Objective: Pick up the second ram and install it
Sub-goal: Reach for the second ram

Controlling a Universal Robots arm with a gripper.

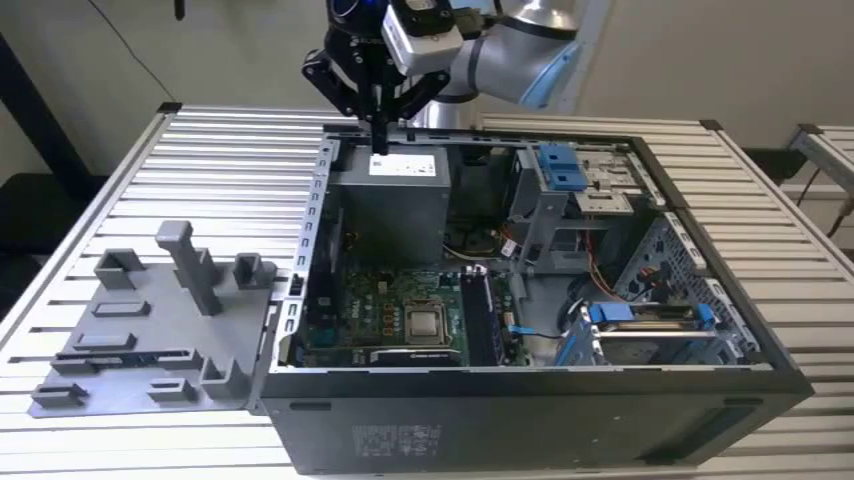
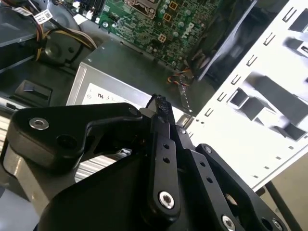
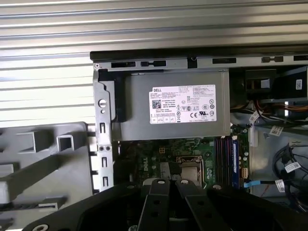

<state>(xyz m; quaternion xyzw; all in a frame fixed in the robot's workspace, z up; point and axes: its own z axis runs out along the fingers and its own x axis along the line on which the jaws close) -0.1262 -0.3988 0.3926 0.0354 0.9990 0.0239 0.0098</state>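
Found the gripper (image 2: 159, 103) closed tight on nothing, hanging above the power supply (image 3: 178, 103) inside the open computer case (image 1: 467, 425). Could only just make out the second ram (image 1: 175, 360), seemingly a dark strip lying flat in the grey tray (image 1: 167, 325), at the exterior view's left, well apart from the gripper. Saw tray and case standing side by side on the slatted surface (image 1: 227, 160).
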